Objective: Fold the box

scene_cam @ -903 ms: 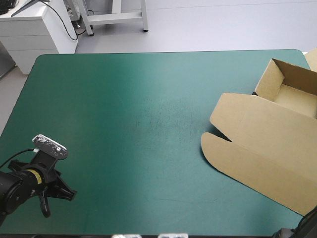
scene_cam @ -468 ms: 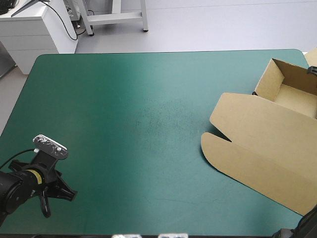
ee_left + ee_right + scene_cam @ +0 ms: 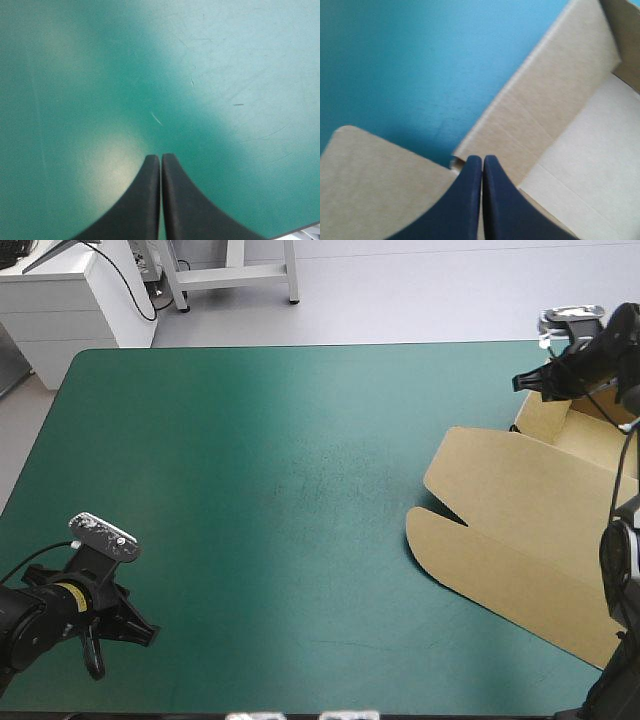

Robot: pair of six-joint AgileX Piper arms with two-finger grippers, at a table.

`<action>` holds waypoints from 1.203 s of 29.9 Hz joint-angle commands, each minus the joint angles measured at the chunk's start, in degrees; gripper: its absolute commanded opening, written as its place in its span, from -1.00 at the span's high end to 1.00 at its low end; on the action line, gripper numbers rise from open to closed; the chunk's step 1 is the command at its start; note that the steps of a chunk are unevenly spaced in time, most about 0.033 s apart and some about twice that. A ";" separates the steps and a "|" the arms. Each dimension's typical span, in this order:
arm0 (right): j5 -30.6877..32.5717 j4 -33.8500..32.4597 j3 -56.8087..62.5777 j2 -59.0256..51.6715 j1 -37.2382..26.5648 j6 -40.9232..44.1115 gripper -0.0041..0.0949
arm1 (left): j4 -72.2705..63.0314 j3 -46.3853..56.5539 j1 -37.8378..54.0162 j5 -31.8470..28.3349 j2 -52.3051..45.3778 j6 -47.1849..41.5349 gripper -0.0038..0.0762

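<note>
Left gripper [image 3: 160, 156] is sitting closed over the tabletop's [image 3: 250, 440] near left corner, unmoved. Box [image 3: 520, 530] is lying unshifted at the right edge, lid flat, tray walls raised. Right gripper [image 3: 482, 157], open and out of view earlier, is now hovering over the tray wall beside the lid.

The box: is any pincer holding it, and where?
Nothing is held. The right pincer is shut above the box; the left pincer is shut over the teal-green cover.

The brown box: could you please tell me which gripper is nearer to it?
Right. The right gripper is at a corner of the raised tray of the brown box; the left gripper is over bare teal-green cover near its front left corner, far from the box.
</note>
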 commanded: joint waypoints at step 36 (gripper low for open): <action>-6.60 10.16 60.19 -65.68 6.79 -7.26 0.93 | -10.17 -1.22 -0.27 -6.99 -10.69 -1.32 0.92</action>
